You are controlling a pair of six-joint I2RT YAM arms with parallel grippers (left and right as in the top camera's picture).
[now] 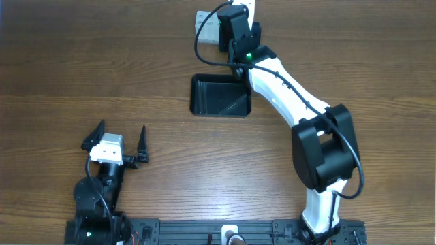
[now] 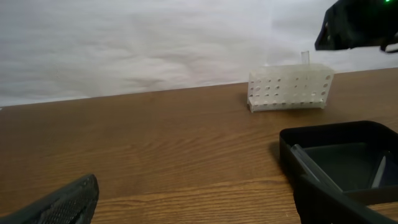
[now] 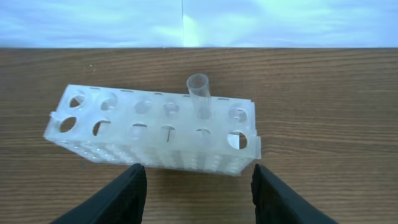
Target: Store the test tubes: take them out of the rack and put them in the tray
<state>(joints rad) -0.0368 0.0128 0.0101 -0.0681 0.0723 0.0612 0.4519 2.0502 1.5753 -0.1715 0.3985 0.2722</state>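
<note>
The right gripper [image 3: 198, 180] hangs half open over the rack [image 3: 155, 134] (one test tube [image 3: 199, 93] upright inside). The left gripper [image 1: 122, 126] gapes wide.

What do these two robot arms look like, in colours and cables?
The right arm has white links between bulky black joints, a thin black cable running along it and a green light near the wrist. The left arm is black with a white block at the wrist. The left gripper and right gripper have black, tapering fingers.
</note>
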